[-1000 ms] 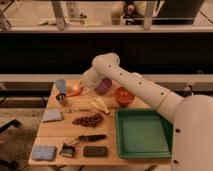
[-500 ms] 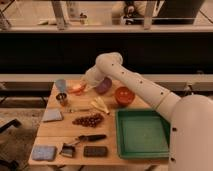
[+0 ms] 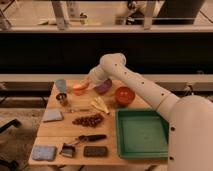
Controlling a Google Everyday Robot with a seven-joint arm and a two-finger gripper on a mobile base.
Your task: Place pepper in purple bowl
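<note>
While the arm [image 3: 142,86] stretches across the back of the table [image 3: 56,134], the gripper [image 3: 85,85] hangs right at the pepper [image 3: 78,89], just left of the purple bowl [image 3: 104,86]. Can't tell if it's clamped or released.

No readable text, labels, or numbers

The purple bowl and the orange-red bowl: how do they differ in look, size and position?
Colour: the purple bowl is dark purple; the orange-red bowl is bright. Size: the purple bowl looks slightly smaller than the orange-red bowl. Position: the purple bowl stands farther back, partly behind the arm, with the gripper close beside it; the orange-red bowl is fully in view. Both are round and upright on the table.
</note>
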